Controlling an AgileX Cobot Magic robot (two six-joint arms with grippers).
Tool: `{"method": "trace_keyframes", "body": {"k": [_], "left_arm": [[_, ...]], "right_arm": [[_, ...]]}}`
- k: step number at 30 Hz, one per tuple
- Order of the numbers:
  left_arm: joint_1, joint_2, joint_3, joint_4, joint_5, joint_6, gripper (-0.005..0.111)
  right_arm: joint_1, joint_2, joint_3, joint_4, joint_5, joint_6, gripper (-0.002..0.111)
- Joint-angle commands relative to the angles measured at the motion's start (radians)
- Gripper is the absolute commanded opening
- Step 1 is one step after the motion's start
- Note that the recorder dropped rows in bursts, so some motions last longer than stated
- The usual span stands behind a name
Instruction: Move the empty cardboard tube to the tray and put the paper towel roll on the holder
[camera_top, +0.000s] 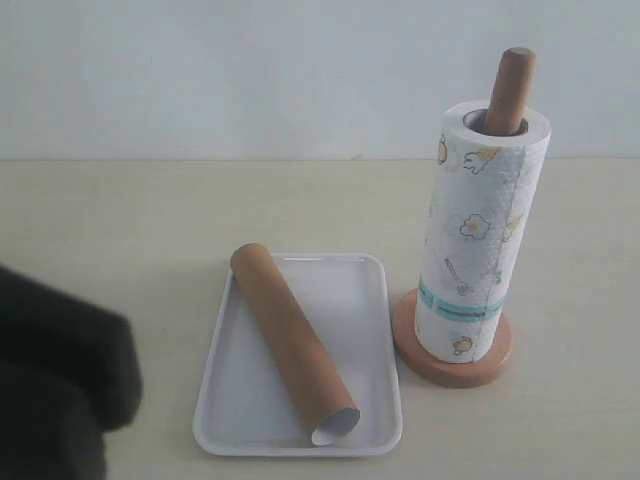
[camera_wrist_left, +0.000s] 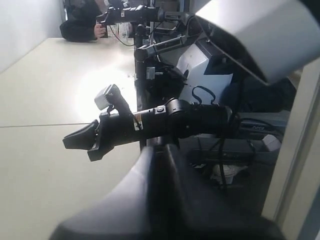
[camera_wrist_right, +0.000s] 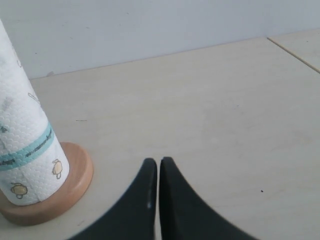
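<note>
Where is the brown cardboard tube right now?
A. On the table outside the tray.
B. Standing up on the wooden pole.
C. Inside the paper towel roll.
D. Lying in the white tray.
D: the cardboard tube lies slantwise in the tray, while the paper towel roll stands on the holder beside it.

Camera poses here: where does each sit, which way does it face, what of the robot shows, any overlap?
Exterior: raised before the table, looking down at the tray holding the empty cardboard tube, and the paper towel roll on the holder; dark blurred arm part lower left.
Left wrist: high over the table, facing another black arm and equipment; left gripper blurred in front.
Right wrist: low, facing the holder's base and the wall; right gripper shut.
Shared: exterior and right wrist both show roll and holder.
</note>
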Motion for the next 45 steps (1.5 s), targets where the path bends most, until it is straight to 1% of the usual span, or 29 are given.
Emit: {"method": "trace_keyframes", "body": {"k": [1, 5, 9, 13, 19, 23, 27, 29, 34, 37, 42, 44, 45], "left_arm": [[0.003, -0.006, 0.003, -0.003, -0.001, -0.001, 0.004], [0.008, -0.026, 0.005, -0.003, 0.01, -0.001, 0.004], [0.053, -0.111, 0.007, -0.003, 0.014, -0.001, 0.004], [0.1, -0.239, 0.007, -0.003, 0.009, -0.001, 0.004], [0.205, -0.495, 0.009, -0.003, 0.007, -0.074, 0.004], [0.296, -0.674, 0.009, -0.003, 0.007, -0.168, 0.004], [0.369, -0.793, 0.009, -0.003, -0.033, -0.187, 0.004], [0.406, -0.829, 0.009, -0.003, -0.083, -0.187, 0.004], [0.488, -0.829, 0.009, -0.003, -0.215, -0.207, 0.004], [0.514, -0.829, 0.019, -0.003, -0.216, -0.207, 0.004], [0.514, -0.829, 0.066, -0.003, -0.176, -0.207, 0.004], [0.514, -0.829, 0.091, -0.003, -0.107, -0.207, 0.004], [0.514, -0.829, 0.103, -0.003, -0.05, -0.225, 0.004]], "right_arm": [[-0.002, -0.004, -0.001, -0.003, -0.008, -0.004, 0.001], [-0.002, -0.004, -0.001, -0.003, -0.013, -0.004, 0.001], [-0.002, -0.004, -0.001, -0.003, -0.008, -0.004, 0.001], [-0.002, -0.004, -0.001, -0.003, -0.008, -0.004, 0.001], [-0.002, -0.004, -0.001, -0.003, -0.008, -0.004, 0.001], [-0.002, -0.004, -0.001, -0.003, -0.008, -0.004, 0.001], [-0.002, -0.004, -0.001, -0.003, -0.008, -0.004, 0.001], [-0.002, -0.004, -0.001, -0.003, -0.008, -0.004, 0.001], [-0.002, -0.004, -0.001, -0.003, -0.008, -0.004, 0.001], [-0.002, -0.004, -0.001, -0.003, -0.008, -0.004, 0.001], [-0.002, -0.004, -0.001, -0.003, -0.008, -0.004, 0.001], [-0.002, -0.004, -0.001, -0.003, -0.008, -0.004, 0.001], [-0.002, -0.004, -0.001, -0.003, -0.008, -0.004, 0.001]]}}
